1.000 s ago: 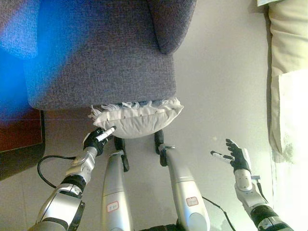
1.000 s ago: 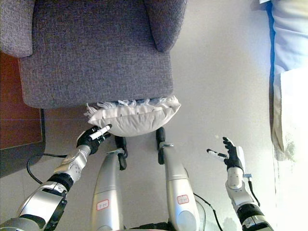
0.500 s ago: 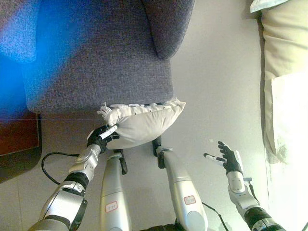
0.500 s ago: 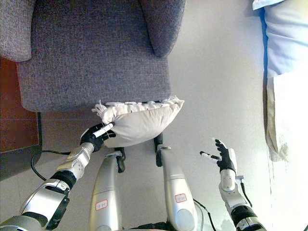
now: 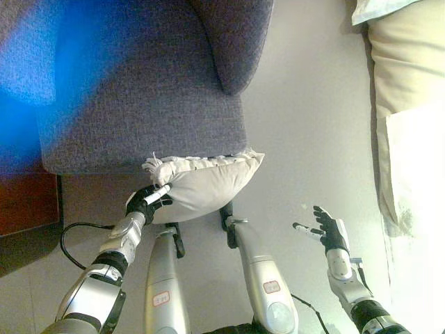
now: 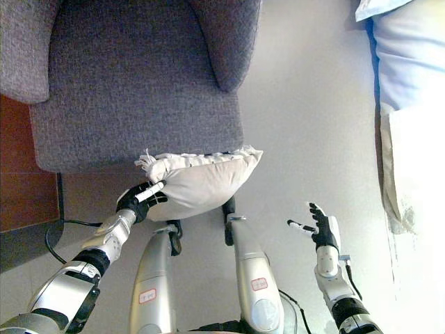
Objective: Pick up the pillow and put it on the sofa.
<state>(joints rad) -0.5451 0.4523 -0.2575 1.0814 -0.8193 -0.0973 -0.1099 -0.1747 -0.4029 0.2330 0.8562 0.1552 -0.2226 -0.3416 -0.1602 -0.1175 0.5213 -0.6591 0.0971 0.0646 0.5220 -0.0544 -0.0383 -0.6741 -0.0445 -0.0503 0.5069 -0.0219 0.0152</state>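
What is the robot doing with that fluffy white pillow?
The robot's left hand has its fingers curled round the left end of the white fringed fabric pillow and holds it up at the front edge of the grey fabric sofa. The pillow is not yet lying on the seat. The right hand is off to the side over the pale floor, fingers spread and holding nothing.
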